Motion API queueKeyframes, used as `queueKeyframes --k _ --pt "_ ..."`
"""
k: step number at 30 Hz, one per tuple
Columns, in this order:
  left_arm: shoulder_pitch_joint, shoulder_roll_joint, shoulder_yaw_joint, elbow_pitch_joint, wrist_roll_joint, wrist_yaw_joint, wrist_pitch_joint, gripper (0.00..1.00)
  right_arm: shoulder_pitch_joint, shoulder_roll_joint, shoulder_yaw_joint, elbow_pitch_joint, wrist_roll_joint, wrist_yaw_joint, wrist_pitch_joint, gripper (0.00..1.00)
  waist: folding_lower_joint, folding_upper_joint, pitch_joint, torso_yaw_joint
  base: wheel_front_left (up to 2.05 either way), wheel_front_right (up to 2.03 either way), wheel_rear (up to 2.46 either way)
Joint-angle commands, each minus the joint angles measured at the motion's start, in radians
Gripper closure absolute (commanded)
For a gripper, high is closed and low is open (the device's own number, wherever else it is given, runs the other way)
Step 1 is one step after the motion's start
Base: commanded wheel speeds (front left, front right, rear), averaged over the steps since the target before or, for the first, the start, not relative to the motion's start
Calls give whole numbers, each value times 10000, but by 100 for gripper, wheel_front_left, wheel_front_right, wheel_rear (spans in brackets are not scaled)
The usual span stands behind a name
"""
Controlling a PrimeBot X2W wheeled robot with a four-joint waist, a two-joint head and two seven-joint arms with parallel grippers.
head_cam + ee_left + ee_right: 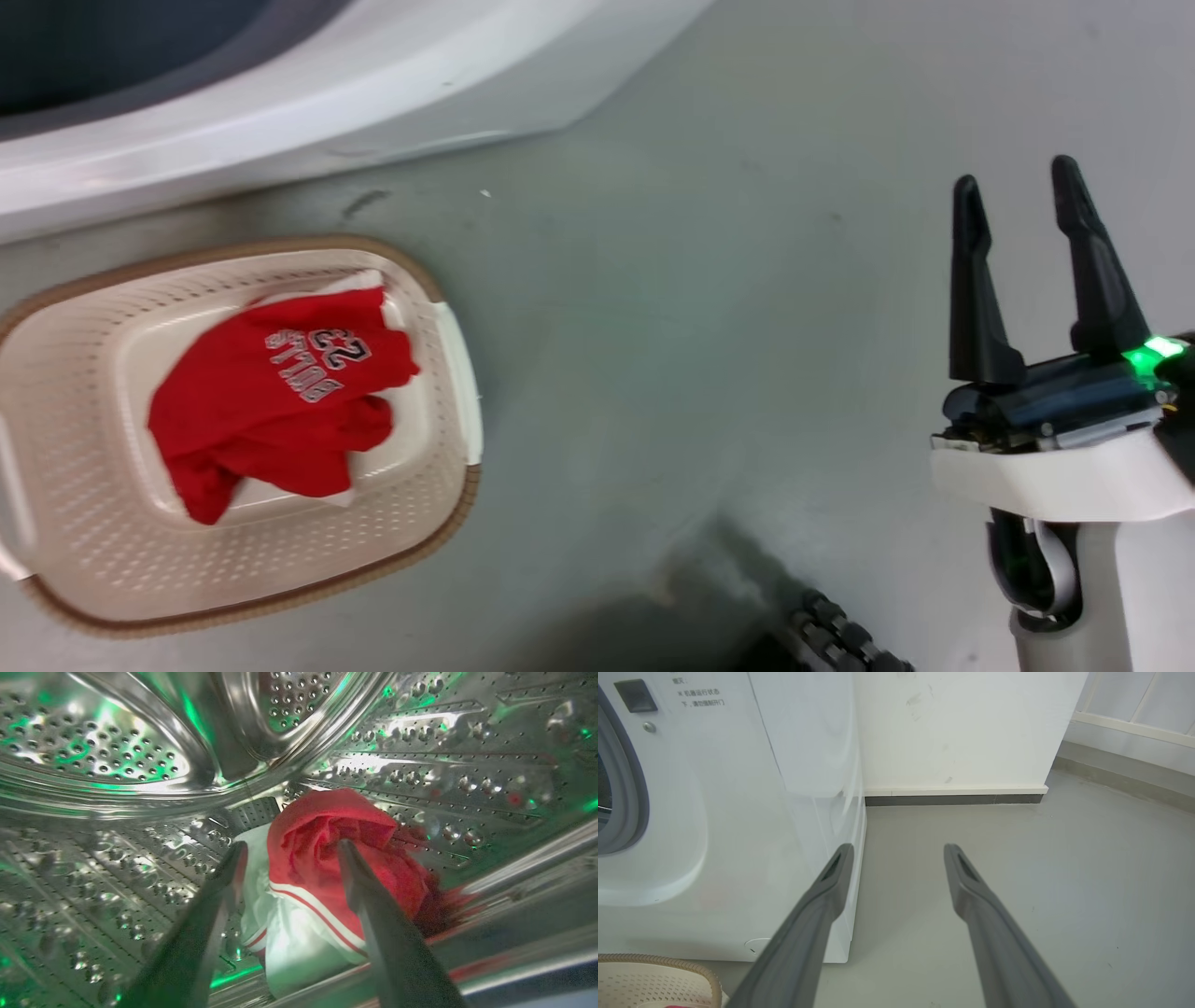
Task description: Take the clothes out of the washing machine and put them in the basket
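L gripper [290, 846] fingers spread, straddling red/white garment [317, 826] in drum [117, 756], not pinching. R gripper [1016, 177] fingers apart, empty, over floor [700, 327]. Jersey [280, 401] in basket [112, 560].

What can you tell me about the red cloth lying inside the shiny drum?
The garment is soft, bright red fabric with a white panel and red-and-white striped trim, crumpled into a loose heap. It lies on the perforated steel wall of the drum. The left end effector is open, with one dark finger on each side of the heap's top. Whether they touch the cloth cannot be told.
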Motion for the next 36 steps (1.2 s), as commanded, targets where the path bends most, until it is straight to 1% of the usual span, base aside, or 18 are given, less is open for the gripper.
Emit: queueKeyframes --k 1,6,8,13,18,24,25,26,28,36 --pt "-432 111 -120 113 -113 -9 265 0 -174 21 99 -75 106 -10 -24 0 -2 0 445 -449 0 0 0" --pt "-1849 716 -855 605 -276 -10 1497 0 -277 25 568 -138 442 -10 -24 0 -2 0 892 -1034 0 0 0" --pt "-2299 788 -1033 794 -383 -11 1937 0 -276 25 712 -163 592 -10 -24 0 -2 0 1020 -1240 0 0 0" --pt "-3183 639 -1208 1588 -381 90 3054 0 -219 25 987 -223 872 -10 -24 0 -2 0 1344 -1588 0 0 0" --pt "-3547 590 -1606 2304 -25 121 3453 0 -68 24 1128 -298 993 -10 -24 0 -2 0 1455 -1729 0 0 0" --pt "-3674 426 -1910 3034 69 105 3787 0 112 24 1036 -330 1126 -10 -24 0 -2 0 1545 -1712 0 0 0" --pt "-3699 402 -1942 3106 47 87 3796 15 94 24 1027 -329 1138 -10 -24 0 -2 0 1550 -1709 0 0 0" --pt "-3719 383 -1995 3168 19 81 3794 100 83 24 1025 -326 1141 -10 -24 0 -2 0 1551 -1708 0 0 0" --pt "-3728 364 -2029 3289 -70 57 3696 100 93 24 1017 -316 1146 -10 -24 0 -2 0 1538 -1707 0 0 0" --pt "-4037 569 -2067 3567 32 33 2574 100 -152 24 1039 -252 1106 -10 -24 0 -2 0 1416 -1713 0 0 0"
